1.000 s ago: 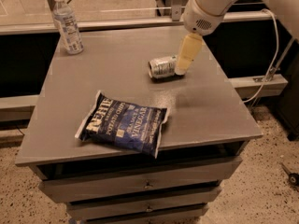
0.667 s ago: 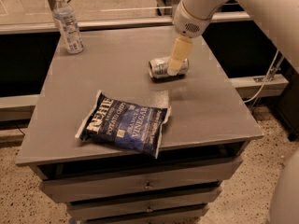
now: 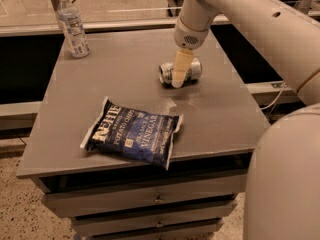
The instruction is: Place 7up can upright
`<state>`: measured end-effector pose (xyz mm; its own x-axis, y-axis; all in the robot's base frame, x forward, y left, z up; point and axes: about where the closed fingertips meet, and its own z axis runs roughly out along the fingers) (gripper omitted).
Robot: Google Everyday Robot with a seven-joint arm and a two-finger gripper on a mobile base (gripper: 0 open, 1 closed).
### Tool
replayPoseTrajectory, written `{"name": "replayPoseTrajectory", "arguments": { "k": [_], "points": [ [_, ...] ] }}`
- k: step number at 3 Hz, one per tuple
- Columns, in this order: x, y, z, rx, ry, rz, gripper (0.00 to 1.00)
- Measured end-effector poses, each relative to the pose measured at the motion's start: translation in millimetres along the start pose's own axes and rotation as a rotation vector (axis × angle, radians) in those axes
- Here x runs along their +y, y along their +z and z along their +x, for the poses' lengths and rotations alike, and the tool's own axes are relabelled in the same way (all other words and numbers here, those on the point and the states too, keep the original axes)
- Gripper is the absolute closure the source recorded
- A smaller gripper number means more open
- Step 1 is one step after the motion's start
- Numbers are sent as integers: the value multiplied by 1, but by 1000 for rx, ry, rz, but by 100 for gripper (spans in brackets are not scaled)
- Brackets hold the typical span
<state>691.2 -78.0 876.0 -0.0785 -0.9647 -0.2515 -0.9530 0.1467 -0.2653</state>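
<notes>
Pincer (image 3: 178,80) has shifted left and dropped over the last second. It was off the right end of the 7up can (image 3: 195,69); now it sits across the can's middle and hides the centre of the label. Can itself has not budged.

Can lies on its side, right of centre on the desk (image 3: 225,119), toward the far right corner, long axis roughly parallel to the far edge. Ends show either side of the pincer.

Pincer state: cannot tell whether it is open or closed on the can. It is at can height and at least just beside the can, maybe touching.

Others: water bottle (image 3: 72,26) upright at far left corner; chip bag (image 3: 132,139) flat near front edge, left of middle. Both well apart from the can.

Step in hand, as judged: closing in for the grasp; can not yet upright.

Next move calls for a firm hold across the round body, a lift clear of the desk, a quarter turn of the wrist, then setting the base down flat. Risk: can rolls toward the front or far edge if nudged.
</notes>
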Motion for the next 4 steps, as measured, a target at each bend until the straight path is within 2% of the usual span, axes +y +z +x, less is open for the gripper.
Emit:
{"name": "replayPoseTrajectory", "arguments": {
  "k": [1,2,3,4],
  "points": [
    [7,22,-8,29,-21,-80,2],
    [14,33,-15,40,-39,-128,25],
    [18,41,-11,50,-35,-160,49],
    [17,34,-9,35,-26,-155,79]
  ]
}}
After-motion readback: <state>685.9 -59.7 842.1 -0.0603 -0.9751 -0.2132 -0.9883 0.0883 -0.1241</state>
